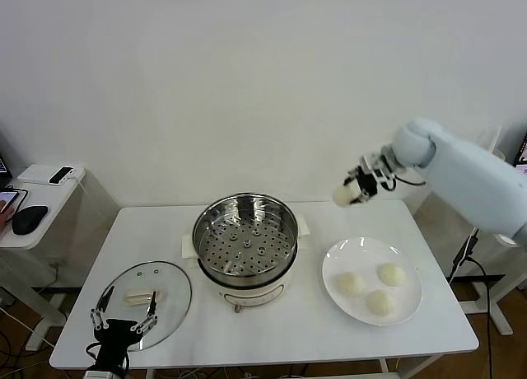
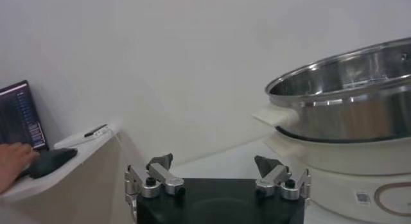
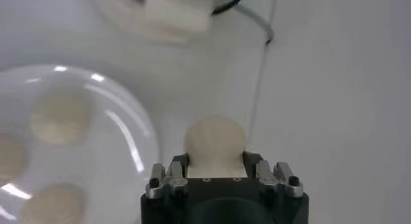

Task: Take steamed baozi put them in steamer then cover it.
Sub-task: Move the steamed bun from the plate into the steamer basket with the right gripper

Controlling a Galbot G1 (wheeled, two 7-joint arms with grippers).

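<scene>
R end effector (image 1: pixel 360 189) clamped on 1 baozi (image 3: pixel 215 142) above table; L end effector (image 1: pixel 123 313) open by cover (image 1: pixel 146 301).

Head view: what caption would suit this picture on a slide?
Right tool lifts a baozi above the plate holding three more; empty steamer waits, lid beside the left tool.

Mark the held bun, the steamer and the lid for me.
held bun (image 3: pixel 214 139): right wrist view, on its rounded top above the right pincer.
steamer (image 1: pixel 245 244): head view, on the bare perforated floor.
lid (image 1: pixel 170 282): head view, on the glass right of the handle.
</scene>
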